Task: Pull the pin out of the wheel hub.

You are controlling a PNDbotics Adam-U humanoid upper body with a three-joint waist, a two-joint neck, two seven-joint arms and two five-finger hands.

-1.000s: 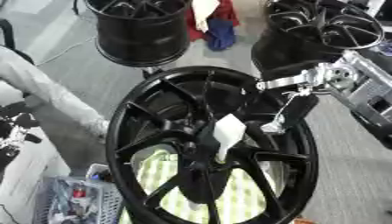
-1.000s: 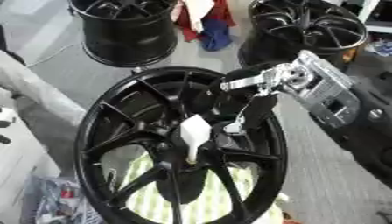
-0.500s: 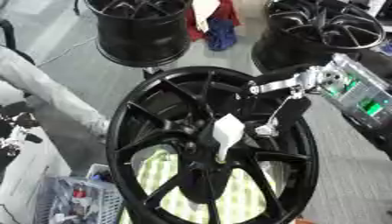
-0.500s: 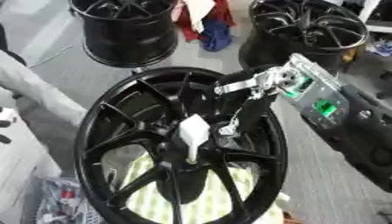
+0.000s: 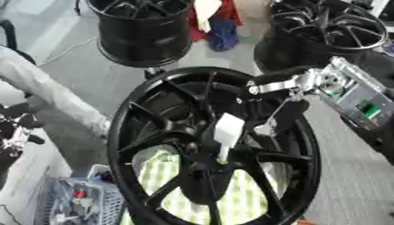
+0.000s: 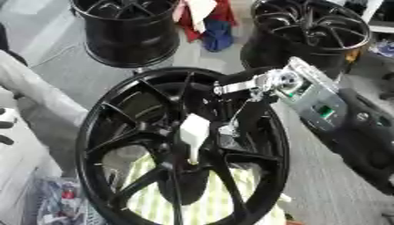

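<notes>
White pin [image 5: 228, 130] in black wheel hub [image 5: 202, 173]

My right hand [image 6: 248, 90]: black fingers with silver metal links at the joints, thin and rod-like. Behind it the wrist block [image 6: 308, 94] is bare silver-grey metal, boxy, with a round silver joint cap and a small green patch on its flat face. Beyond that my forearm [image 6: 362, 132] is matte black and rounded. At the left edge, a black-and-silver part of my left side [image 5: 14, 132], too blurred to make out.
</notes>
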